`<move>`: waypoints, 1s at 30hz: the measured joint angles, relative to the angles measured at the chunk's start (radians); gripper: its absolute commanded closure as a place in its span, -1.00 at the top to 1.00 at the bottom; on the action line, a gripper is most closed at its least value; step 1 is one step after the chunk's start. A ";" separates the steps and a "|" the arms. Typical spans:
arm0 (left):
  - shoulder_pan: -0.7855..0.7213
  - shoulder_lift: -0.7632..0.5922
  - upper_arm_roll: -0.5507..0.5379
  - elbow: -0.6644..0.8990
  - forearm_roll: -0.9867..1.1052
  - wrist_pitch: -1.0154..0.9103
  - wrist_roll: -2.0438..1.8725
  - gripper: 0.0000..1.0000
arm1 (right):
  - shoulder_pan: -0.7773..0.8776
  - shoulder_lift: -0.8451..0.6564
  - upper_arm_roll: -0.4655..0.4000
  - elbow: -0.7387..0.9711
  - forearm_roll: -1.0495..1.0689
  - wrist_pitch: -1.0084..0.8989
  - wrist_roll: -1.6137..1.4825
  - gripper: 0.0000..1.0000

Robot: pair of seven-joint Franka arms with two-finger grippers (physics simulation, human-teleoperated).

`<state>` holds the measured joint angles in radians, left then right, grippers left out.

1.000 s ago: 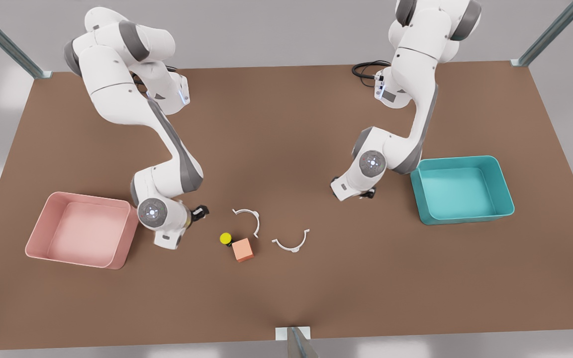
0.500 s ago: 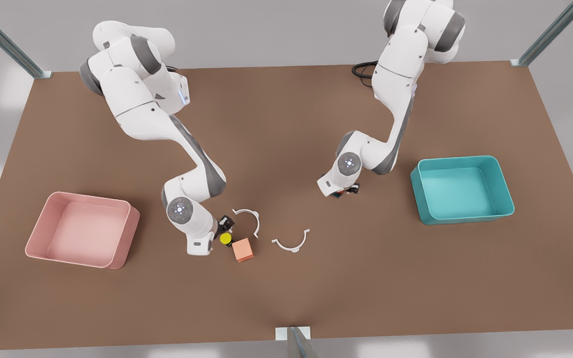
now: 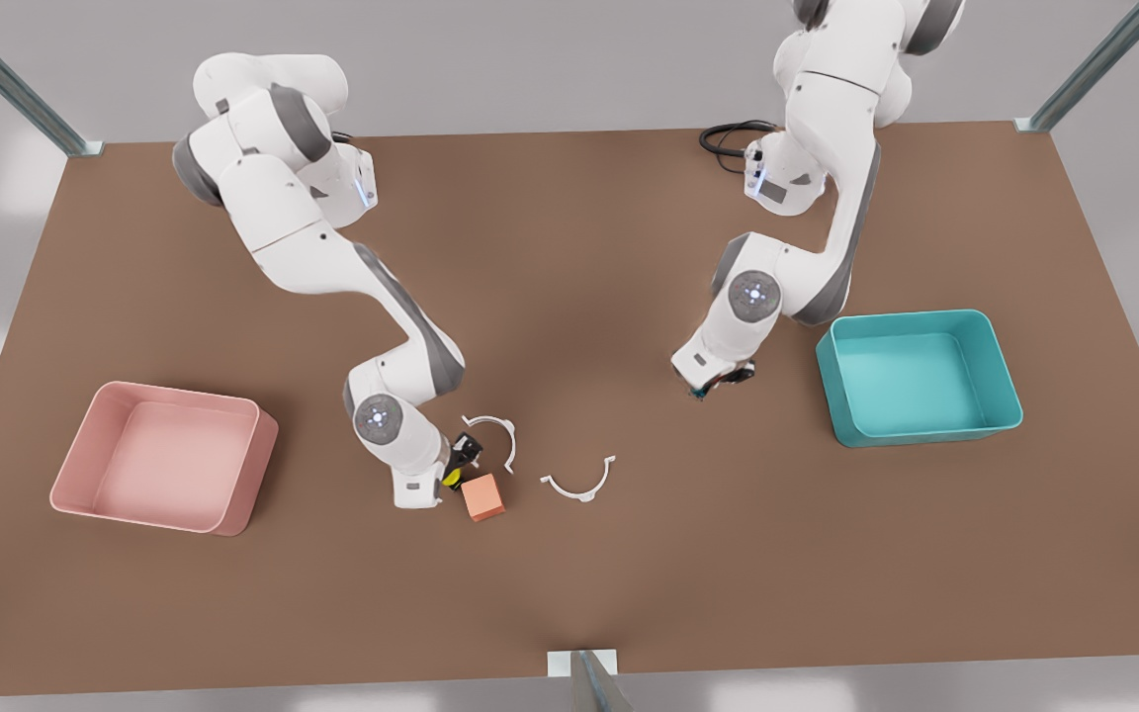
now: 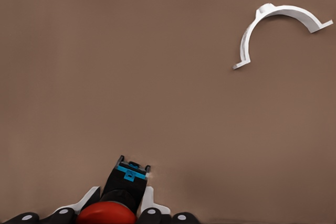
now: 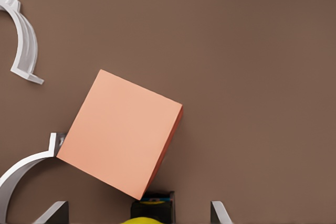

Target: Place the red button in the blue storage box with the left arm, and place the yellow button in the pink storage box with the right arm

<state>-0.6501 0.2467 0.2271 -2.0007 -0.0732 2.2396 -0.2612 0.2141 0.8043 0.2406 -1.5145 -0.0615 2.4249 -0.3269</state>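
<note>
Here the left gripper (image 3: 718, 384) hangs over the brown table (image 3: 569, 593), on the front view's right, near the blue storage box (image 3: 916, 381) but not over it. In the left wrist view its fingers (image 4: 148, 201) are clenched on the red button (image 4: 107, 214) — the red cap sits between the two pads, with the dark base and its blue strip poking out past the tips. A white curved clip (image 4: 275, 30) lies on the table well beyond the fingertips.

The right gripper (image 3: 461, 465) is low at the table's middle, on the front view's left of centre, well apart from the pink storage box (image 3: 169, 455). Its fingers (image 5: 218, 213) are spread apart, released, and the yellow button (image 5: 144, 219) sits between them — I cannot tell whether either pad touches it. In the front view only a sliver of the yellow button (image 3: 452, 480) peeps out beside the gripper. Just past the fingertips stands the orange-pink cube (image 5: 121, 132), touching or nearly touching the button's black base. A second white clip (image 5: 23, 169) lies against the cube's corner, outside one finger; the first clip (image 5: 23, 40) lies farther beyond it
</note>
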 measured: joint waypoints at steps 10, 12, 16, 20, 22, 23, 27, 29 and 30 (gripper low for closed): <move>0.110 -0.009 0.482 0.014 -0.021 -0.329 0.344 1.00 | 0.008 0.014 0.000 -0.033 0.001 0.016 -0.009 1.00; 0.100 0.076 0.483 0.038 -0.052 -0.353 0.413 1.00 | 0.008 0.020 0.000 -0.033 0.001 0.018 -0.010 0.86; 0.114 0.104 0.487 0.152 -0.083 -0.408 0.524 1.00 | 0.013 0.023 0.000 -0.032 0.026 0.014 -0.026 -0.45; 0.172 0.034 0.375 0.514 -0.089 -0.556 0.521 1.00 | 0.018 0.020 -0.001 -0.030 0.025 0.004 -0.030 -0.50; 0.441 -0.040 0.028 0.592 -0.048 -0.603 0.486 1.00 | 0.019 0.018 -0.001 -0.029 0.024 0.000 -0.030 -0.50; 0.529 -0.065 -0.087 0.606 -0.026 -0.621 0.469 1.00 | 0.019 0.017 -0.001 -0.029 0.024 -0.002 -0.030 -0.50; 0.665 -0.089 -0.265 0.619 0.026 -0.662 0.410 1.00 | 0.004 -0.044 -0.002 -0.024 0.023 -0.049 -0.029 -0.50; 0.673 -0.087 -0.275 0.620 0.037 -0.670 0.385 1.00 | -0.019 -0.087 -0.002 -0.025 0.023 -0.090 -0.028 -0.50; 0.674 -0.084 -0.277 0.620 0.041 -0.672 0.374 1.00 | -0.030 -0.105 -0.002 -0.027 0.022 -0.110 -0.027 -0.50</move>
<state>0.0240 0.1629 -0.0499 -1.3809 -0.0322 1.5671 0.1125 0.1844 0.6997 0.2388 -1.5412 -0.0390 2.3151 -0.3540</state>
